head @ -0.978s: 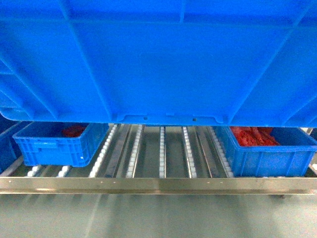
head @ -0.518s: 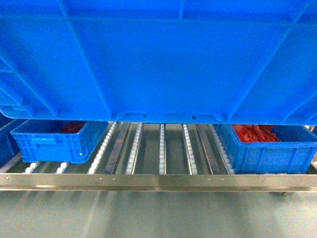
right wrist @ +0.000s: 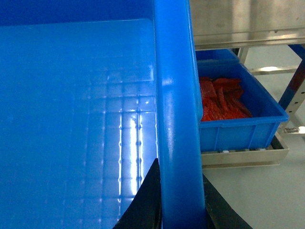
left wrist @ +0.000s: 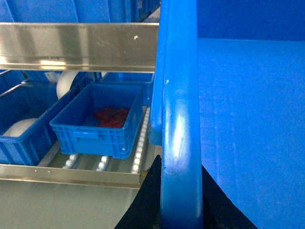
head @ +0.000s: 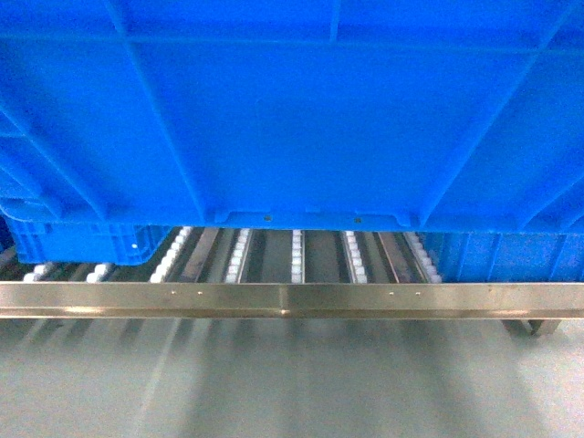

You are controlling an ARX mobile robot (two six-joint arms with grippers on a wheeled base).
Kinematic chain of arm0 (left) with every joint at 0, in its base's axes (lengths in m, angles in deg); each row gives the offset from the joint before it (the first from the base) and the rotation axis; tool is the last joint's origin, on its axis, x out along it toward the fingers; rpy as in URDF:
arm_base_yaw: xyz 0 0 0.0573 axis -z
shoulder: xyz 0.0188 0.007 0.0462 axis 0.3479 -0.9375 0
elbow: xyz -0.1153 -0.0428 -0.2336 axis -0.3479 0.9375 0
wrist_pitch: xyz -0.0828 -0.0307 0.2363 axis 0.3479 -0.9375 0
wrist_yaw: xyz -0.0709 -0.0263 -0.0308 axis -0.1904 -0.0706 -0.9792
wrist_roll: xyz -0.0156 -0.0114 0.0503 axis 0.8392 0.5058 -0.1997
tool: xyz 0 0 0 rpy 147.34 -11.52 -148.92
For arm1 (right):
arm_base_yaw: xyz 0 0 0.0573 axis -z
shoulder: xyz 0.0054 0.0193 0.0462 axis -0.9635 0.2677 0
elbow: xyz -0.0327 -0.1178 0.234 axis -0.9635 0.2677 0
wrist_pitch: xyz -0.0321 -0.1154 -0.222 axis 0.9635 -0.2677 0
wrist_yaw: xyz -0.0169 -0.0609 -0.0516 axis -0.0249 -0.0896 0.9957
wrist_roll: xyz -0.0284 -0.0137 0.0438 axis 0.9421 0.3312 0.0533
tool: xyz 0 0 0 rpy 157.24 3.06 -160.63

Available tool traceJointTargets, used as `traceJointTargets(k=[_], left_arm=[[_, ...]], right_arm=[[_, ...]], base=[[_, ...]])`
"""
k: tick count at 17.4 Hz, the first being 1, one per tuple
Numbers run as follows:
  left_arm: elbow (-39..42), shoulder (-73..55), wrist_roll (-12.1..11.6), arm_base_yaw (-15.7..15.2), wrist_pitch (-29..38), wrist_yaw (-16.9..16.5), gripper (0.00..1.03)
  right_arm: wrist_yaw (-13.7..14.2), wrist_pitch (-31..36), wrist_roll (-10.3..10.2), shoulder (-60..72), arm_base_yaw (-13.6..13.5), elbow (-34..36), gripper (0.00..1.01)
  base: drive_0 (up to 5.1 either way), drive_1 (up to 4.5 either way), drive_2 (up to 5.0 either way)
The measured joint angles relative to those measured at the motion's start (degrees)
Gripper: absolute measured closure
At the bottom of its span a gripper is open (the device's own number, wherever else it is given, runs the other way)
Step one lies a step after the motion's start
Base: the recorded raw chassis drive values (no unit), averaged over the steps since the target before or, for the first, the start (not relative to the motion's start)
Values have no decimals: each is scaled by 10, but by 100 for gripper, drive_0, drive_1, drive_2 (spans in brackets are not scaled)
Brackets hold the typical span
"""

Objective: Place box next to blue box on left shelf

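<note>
Across the top of our head view, the large blue crate (head: 292,109) fills most of the frame, its ribbed outer wall facing us and its lower edge hanging above the front rail of the steel roller shelf (head: 292,297). We carry it off the shelf, in front of the open stretch of roller tracks (head: 297,257) at the middle of the rack.

Under its left corner we see part of a smaller blue crate (head: 87,242) resting on the rollers, and under its right corner another small blue crate (head: 506,255), the two well apart with bare tracks between them.

From our left wrist, the left gripper (left wrist: 180,200) straddles the thick rim of the big crate, one dark finger (left wrist: 145,200) on the outside and one on the inside, clamped on that rim. Beyond it sits the small left crate with red contents (left wrist: 112,117), and an upper steel rail (left wrist: 78,45) crosses above.

From our right wrist, the right gripper (right wrist: 178,200) grips the opposite rim in the same way, its dark fingers (right wrist: 145,200) on both sides. The crate's smooth inner floor (right wrist: 76,119) shows faint grid marks. Beside it lies the small right crate holding red pieces (right wrist: 221,98).
</note>
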Motion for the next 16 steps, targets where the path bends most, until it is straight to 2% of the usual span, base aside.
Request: traceJointTargets(k=[16], left_arm=[[0, 0, 1, 0, -1, 0, 94]], right_arm=[[0, 0, 0, 0, 0, 0, 92]], base=[[0, 0, 0]])
